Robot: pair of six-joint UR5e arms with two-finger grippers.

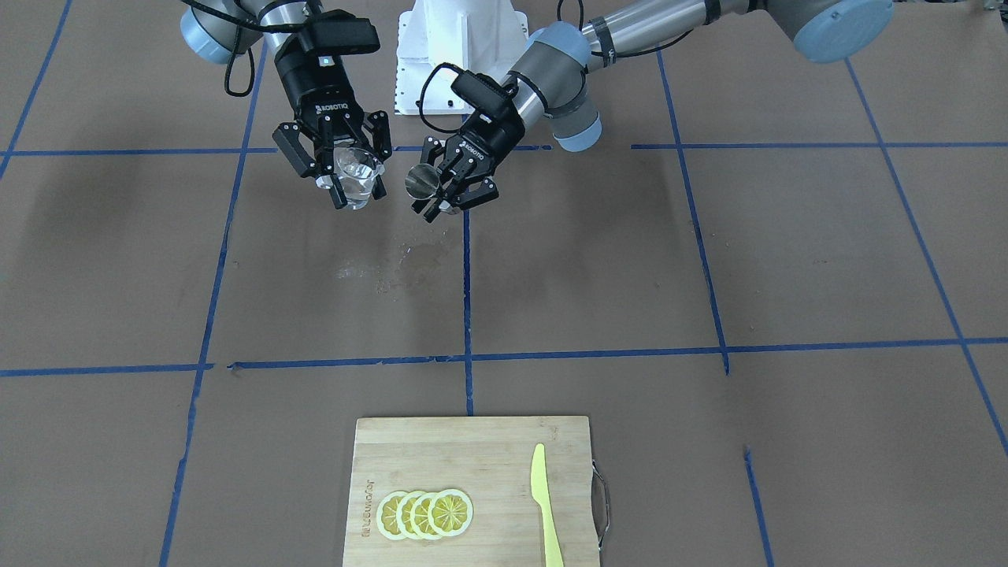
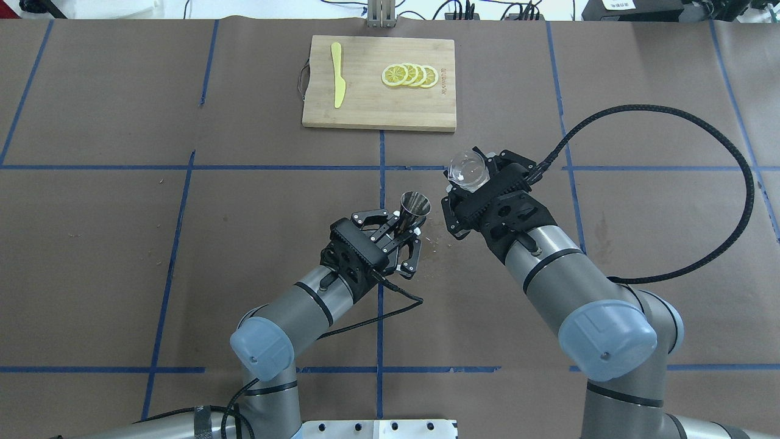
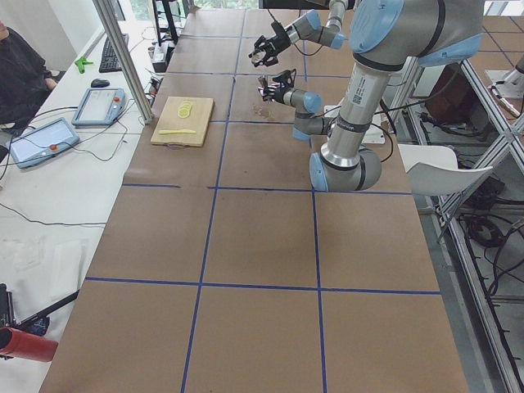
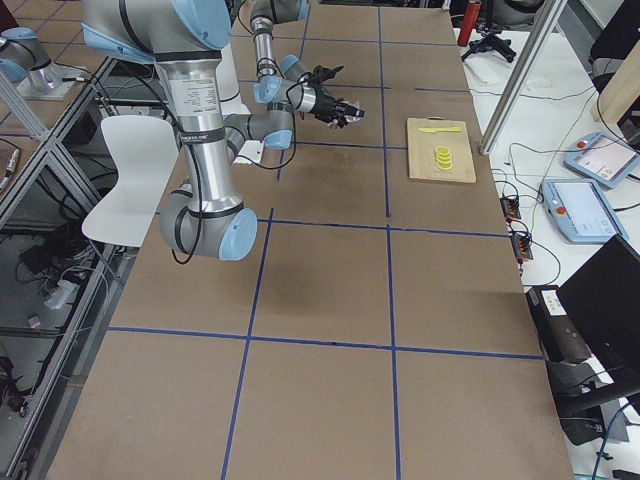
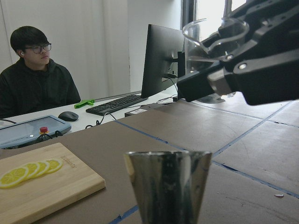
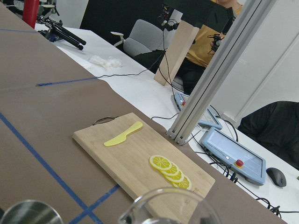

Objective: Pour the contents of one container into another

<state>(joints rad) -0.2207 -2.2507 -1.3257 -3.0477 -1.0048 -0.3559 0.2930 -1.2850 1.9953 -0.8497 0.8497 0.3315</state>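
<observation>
You have the wooden cutting board [image 2: 378, 116] at the table's far edge, and both arms work well short of it, probably so a spill misses the lemon slices [image 2: 409, 75]. The right gripper [image 2: 472, 174] pinches a clear glass cup [image 2: 466, 166] nearer the board, raised and apparently ready to tip. Farther from the board, the left gripper [image 2: 405, 227] has its fingers clamped on the metal jigger [image 2: 415, 203], mouth-up to receive.
</observation>
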